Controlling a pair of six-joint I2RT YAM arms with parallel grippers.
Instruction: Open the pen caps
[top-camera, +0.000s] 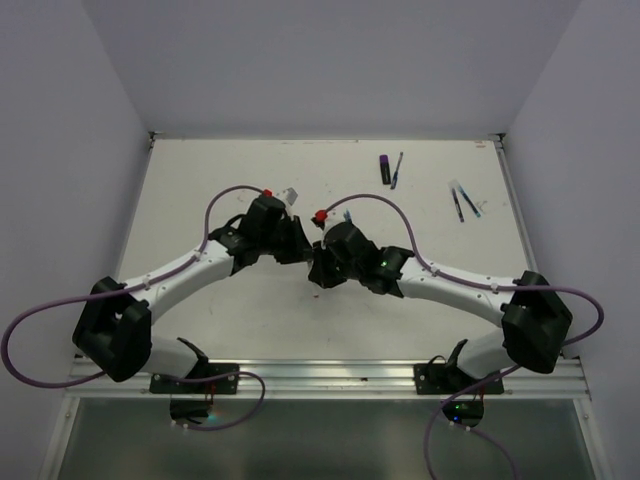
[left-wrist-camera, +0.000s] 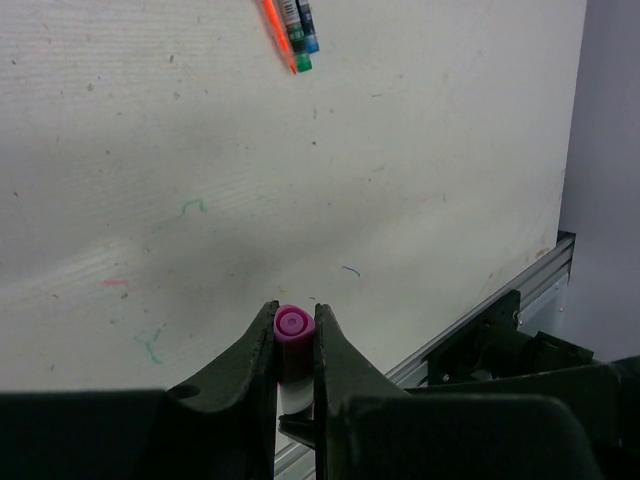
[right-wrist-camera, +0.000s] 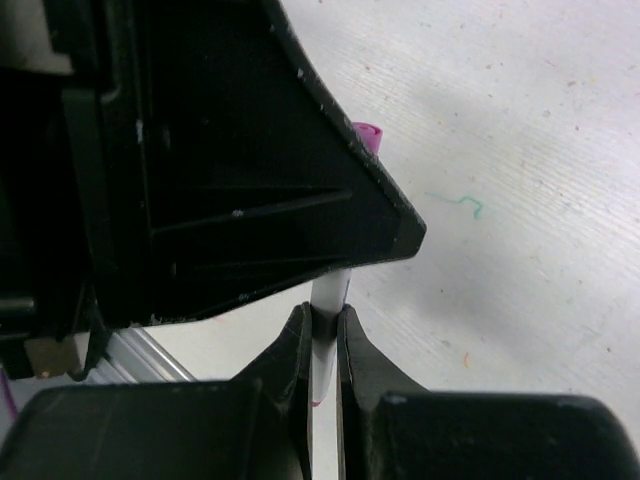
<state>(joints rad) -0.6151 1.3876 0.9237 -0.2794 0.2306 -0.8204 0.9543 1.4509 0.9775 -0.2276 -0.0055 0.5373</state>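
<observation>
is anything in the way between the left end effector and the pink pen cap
Nothing visible does. The left end effector is clamped directly on the pink cap, and the right end effector grips the same pen's white barrel.

I count two claws, left claw (left-wrist-camera: 296, 322) and right claw (right-wrist-camera: 325, 320), one white pen (right-wrist-camera: 327, 295) with one pink cap (left-wrist-camera: 292, 324), one purple marker (top-camera: 384, 168) and one blue pen (top-camera: 397, 170) at one o'clock, two dark pens at two o'clock, and three just ahead of the claws: orange pen (left-wrist-camera: 278, 35), green-tipped pen (left-wrist-camera: 294, 32), blue-tipped pen (left-wrist-camera: 308, 25).
</observation>
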